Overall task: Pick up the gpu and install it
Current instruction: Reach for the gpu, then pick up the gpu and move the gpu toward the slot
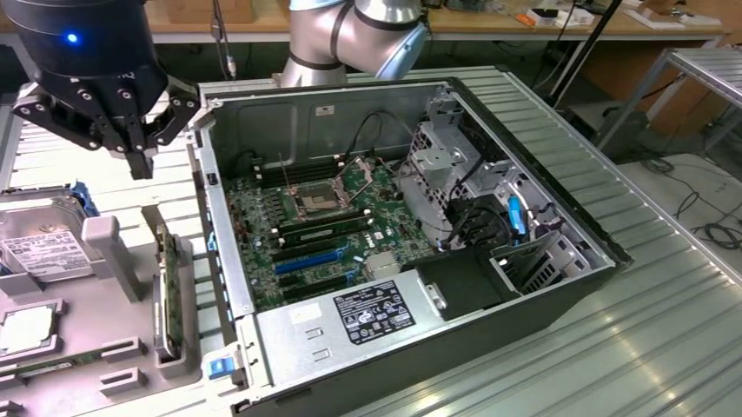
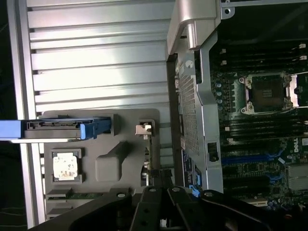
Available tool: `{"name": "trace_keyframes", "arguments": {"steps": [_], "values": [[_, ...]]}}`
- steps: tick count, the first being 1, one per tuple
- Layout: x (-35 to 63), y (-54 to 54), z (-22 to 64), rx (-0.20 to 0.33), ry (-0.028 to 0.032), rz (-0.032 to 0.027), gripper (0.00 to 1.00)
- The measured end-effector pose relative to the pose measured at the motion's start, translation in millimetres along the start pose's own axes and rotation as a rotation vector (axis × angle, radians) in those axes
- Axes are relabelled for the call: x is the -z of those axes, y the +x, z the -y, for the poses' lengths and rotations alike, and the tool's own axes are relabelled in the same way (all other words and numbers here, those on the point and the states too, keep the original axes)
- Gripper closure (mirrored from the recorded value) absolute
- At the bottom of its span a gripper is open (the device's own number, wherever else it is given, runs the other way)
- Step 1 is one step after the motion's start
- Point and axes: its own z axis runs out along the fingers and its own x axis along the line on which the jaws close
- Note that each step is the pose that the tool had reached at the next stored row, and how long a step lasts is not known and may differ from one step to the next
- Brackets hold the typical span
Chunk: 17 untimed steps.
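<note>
The gpu [image 1: 166, 287] stands on its long edge in a slot of the grey holder tray [image 1: 110, 261] at the exterior view's left, its thin green board and metal end showing. In the wrist view the gpu [image 2: 150, 161] appears as a thin strip in the tray [image 2: 110, 163]. My black gripper [image 1: 139, 163] hangs above the tray's far end, clear of the card, fingers drawn together and shut on nothing. The gripper [image 2: 163, 214] base and linkages fill the frame edge in the wrist view. The open computer case [image 1: 557, 217] lies beside the tray, with its motherboard [image 1: 313, 226] and blue slots [image 1: 311, 256] exposed.
A silver hard drive [image 1: 44, 248] with a white label and a processor chip [image 1: 23, 330] sit in the same tray. Cables and a drive cage [image 1: 464, 174] crowd the case's right side. The ribbed metal table [image 1: 626, 330] stretches around the case. The arm's base [image 1: 347, 39] stands behind.
</note>
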Motion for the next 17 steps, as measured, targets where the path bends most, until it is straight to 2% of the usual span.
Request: {"name": "trace_keyframes", "arguments": {"steps": [15, 16, 17], "values": [[-0.1, 2.3, 0.6, 0.000, 0.0001, -0.0001, 0.89], [-0.1, 2.3, 0.6, 0.000, 0.0000, 0.0000, 0.89], [-0.1, 2.3, 0.6, 0.000, 0.0000, 0.0000, 0.76]]}}
